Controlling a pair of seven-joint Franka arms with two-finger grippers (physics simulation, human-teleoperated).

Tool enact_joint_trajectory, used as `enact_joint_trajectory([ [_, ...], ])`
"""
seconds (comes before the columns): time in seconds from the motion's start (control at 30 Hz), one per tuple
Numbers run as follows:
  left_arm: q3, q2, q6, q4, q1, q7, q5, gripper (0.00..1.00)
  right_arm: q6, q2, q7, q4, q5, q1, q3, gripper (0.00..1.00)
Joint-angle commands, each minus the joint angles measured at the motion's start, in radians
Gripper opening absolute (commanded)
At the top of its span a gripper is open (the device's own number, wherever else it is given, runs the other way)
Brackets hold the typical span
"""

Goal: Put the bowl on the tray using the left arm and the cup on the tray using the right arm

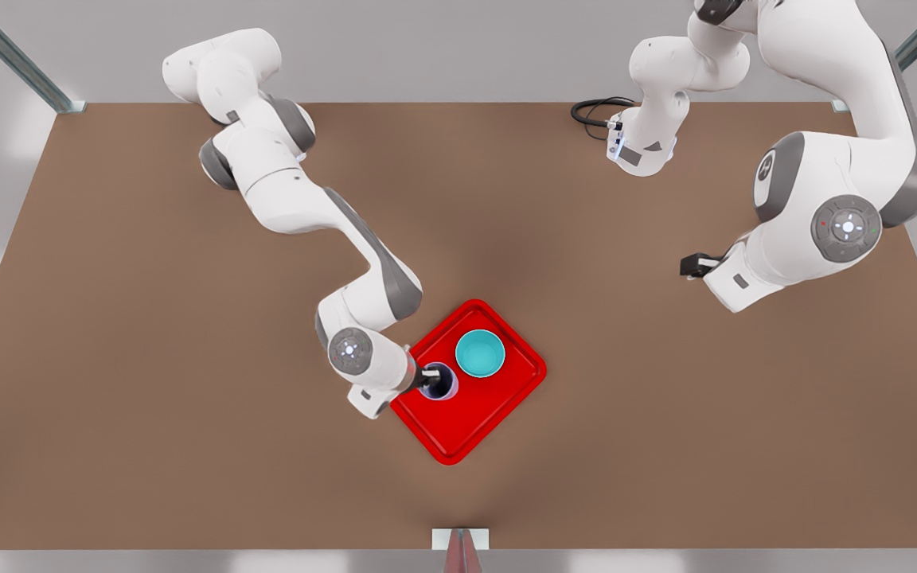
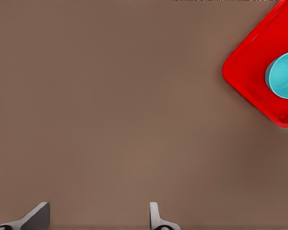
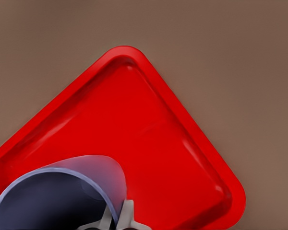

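**Cup at tray, bowl already down**

Right end effector [image 1: 427, 377] gripped the cup [image 1: 438, 381] by its rim, over the red tray [image 1: 498, 398] on the tabletop [image 1: 148, 358]. Bowl [image 1: 480, 353] sat upright inside the tray, just beside the cup. Left end effector [image 2: 98, 218] waited well apart above bare tabletop, fingers spread, holding nothing.

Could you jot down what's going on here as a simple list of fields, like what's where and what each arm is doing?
tray: red, lies on the brown table
bowl: teal, sits on the tray, free of both grippers
cup: lavender, over the tray, its rim pinched by the right gripper
left gripper: open, above bare table, away from the tray; this arm waits
done so far: bowl placed; cup not yet let go
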Motion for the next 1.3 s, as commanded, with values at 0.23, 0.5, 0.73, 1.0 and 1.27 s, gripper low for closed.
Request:
enact_joint_trajectory([
  [0.23,0.001,0.0,0.0,0.0,-0.001,0.001,-0.002,1.0,-0.012,-0.004,-0.225,-0.028,-0.063,0.012,-0.008,0.21],
  [0.5,0.001,0.0,0.0,0.002,-0.001,0.0,-0.001,1.0,0.069,-0.042,-0.334,-0.15,-0.056,0.014,-0.007,0.98],
  [0.73,0.001,0.0,0.002,0.0,-0.001,0.0,-0.001,1.0,0.08,-0.044,-0.339,-0.146,-0.058,0.014,-0.011,1.0],
  [1.0,0.001,0.002,0.002,0.0,-0.001,0.0,-0.002,1.0,0.075,-0.067,-0.325,-0.146,-0.049,0.003,-0.013,1.0],
  [1.27,0.002,-0.023,-0.012,0.035,-0.001,0.005,0.001,1.0,0.057,-0.836,-0.198,-0.905,-0.063,-0.394,-0.005,1.0],
])
